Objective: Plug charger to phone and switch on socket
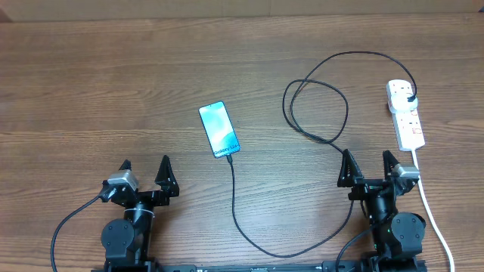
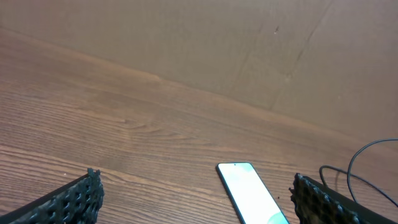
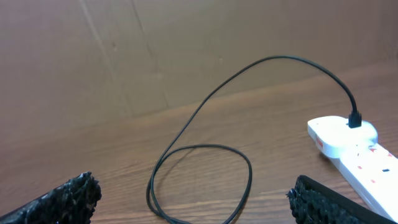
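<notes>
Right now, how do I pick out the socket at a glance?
At the right side of the table, just beyond the right end effector, lies the socket. It is the only white strip, red-marked, with the thin black charger plugged into its far end.

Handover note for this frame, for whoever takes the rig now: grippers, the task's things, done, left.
Left gripper and right gripper: both open, empty, at the table's near edge.
Phone screen-up mid-table; socket at the right.
Done: charger plug sits in the socket's far end; its tip reaches the phone's near short edge, seating unconfirmed.
Left: check that tip, then press the socket switch; its state is unreadable here.
</notes>
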`<move>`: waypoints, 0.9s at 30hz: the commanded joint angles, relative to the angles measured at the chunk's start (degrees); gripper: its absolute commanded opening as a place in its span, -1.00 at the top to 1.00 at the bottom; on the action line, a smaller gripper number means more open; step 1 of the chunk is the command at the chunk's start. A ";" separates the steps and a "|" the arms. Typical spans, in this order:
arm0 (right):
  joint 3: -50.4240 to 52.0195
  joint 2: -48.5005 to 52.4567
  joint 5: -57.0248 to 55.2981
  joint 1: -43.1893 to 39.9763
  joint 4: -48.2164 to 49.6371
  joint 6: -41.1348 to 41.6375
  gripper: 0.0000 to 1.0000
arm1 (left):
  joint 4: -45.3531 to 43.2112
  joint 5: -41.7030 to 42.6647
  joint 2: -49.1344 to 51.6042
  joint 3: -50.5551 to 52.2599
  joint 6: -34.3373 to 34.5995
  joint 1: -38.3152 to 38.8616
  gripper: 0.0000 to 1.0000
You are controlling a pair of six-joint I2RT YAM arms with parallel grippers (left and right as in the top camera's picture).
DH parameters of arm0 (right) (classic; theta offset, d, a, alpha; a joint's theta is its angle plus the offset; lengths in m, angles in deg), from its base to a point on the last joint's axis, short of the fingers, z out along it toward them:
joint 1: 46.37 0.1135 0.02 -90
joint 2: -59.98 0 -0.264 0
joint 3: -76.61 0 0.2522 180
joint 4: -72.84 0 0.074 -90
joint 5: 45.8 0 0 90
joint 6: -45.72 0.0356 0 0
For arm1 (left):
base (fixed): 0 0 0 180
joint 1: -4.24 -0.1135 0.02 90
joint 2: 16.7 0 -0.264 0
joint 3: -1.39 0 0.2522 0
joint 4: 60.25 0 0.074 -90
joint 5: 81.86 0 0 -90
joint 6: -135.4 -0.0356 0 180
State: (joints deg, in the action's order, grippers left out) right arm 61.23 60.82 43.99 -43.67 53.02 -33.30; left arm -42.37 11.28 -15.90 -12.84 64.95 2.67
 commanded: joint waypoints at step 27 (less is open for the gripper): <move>1.18 -0.68 0.76 -0.20 1.22 -2.10 -1.00 | 0.15 -0.37 -0.48 0.20 -0.44 -0.39 -0.99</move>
State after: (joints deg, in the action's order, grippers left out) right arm 61.79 60.62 44.41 -43.71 53.93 -35.11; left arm -42.35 11.28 -15.90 -12.84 64.95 2.67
